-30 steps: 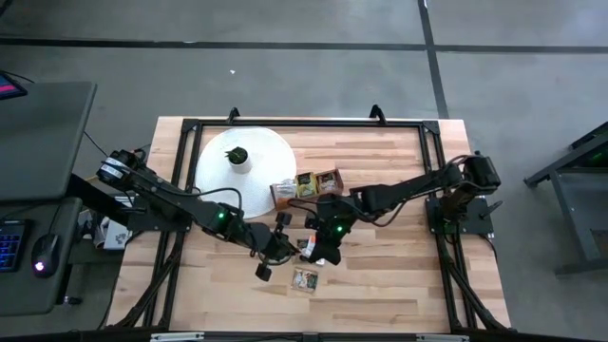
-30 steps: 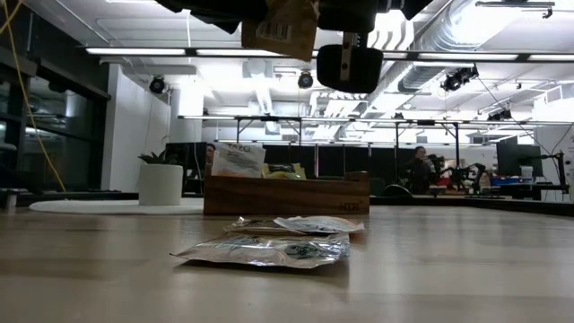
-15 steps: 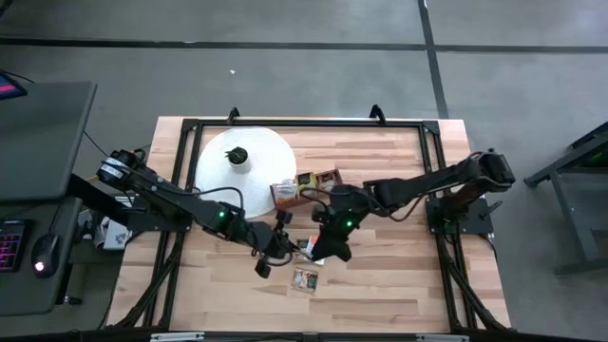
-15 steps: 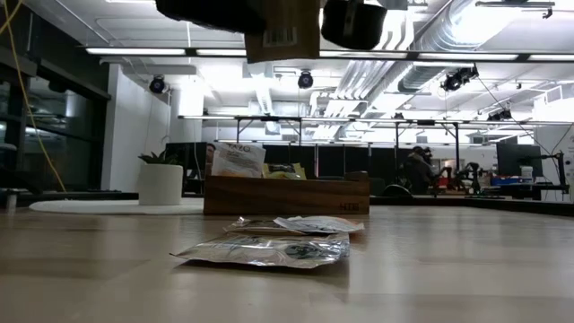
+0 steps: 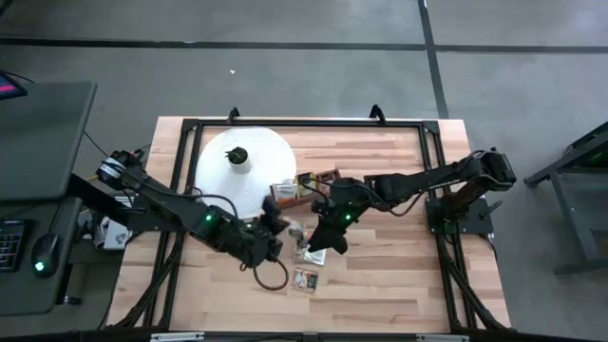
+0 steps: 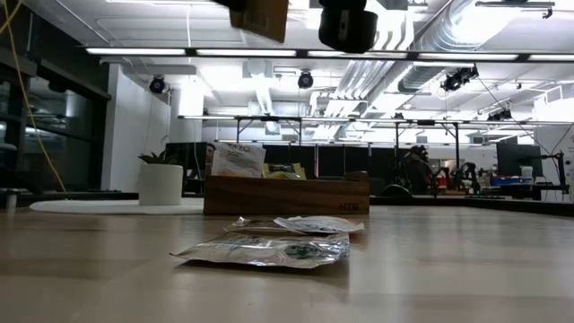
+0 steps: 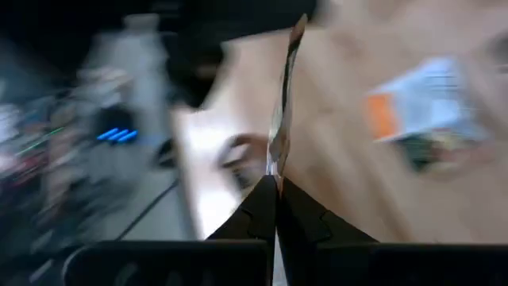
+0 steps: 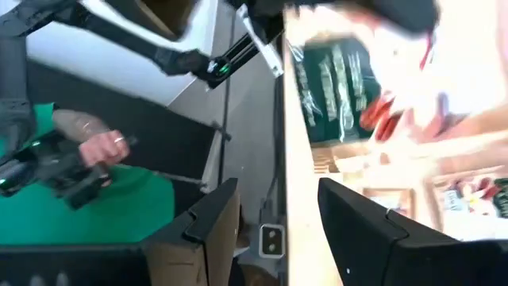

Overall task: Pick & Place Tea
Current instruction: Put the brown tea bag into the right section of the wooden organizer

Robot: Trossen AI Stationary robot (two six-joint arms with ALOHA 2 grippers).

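A brownish tea sachet (image 7: pixel 284 95) is pinched edge-on between the shut fingers of the left gripper (image 5: pixel 273 221), held up off the table around the centre of the high view; in the low view it's cut off by the top edge (image 6: pixel 260 16). A few more sachets (image 6: pixel 269 249) are left lying flat on the table (image 5: pixel 399 275), and some have already been stood in the wooden box (image 6: pixel 287 195), just beside the white disc (image 5: pixel 242 171). So this looks like mid-carry: one bag picked, not yet placed. The right gripper (image 5: pixel 321 231) is hung just right of centre with its fingers spread and nothing seen between them. Next, the held sachet probably needs to be lined up over a box compartment and dropped in upright.
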